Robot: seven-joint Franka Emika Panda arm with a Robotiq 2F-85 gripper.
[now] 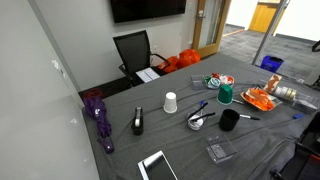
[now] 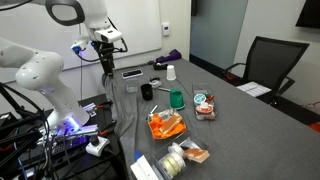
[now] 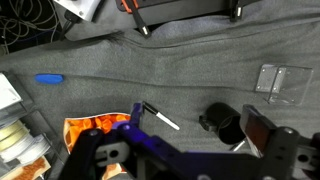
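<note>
My gripper (image 3: 195, 135) is open and empty; its two fingers frame the bottom of the wrist view. It hangs well above the grey cloth-covered table (image 3: 150, 70). Below it, between the fingers, a black mug (image 3: 222, 122) lies next to a black-and-white marker (image 3: 160, 117). In an exterior view the gripper (image 2: 104, 60) is up over the table's far end. The mug also shows in both exterior views (image 1: 229, 120) (image 2: 146, 91).
On the table are an orange snack bag (image 3: 92, 130) (image 2: 165, 125), a blue pen (image 3: 48, 79), a clear plastic piece (image 3: 280, 80), a white cup (image 1: 170, 102), a green cup (image 1: 225, 94), a purple umbrella (image 1: 98, 115) and a black stapler-like object (image 1: 138, 122). A black chair (image 1: 135, 52) stands behind.
</note>
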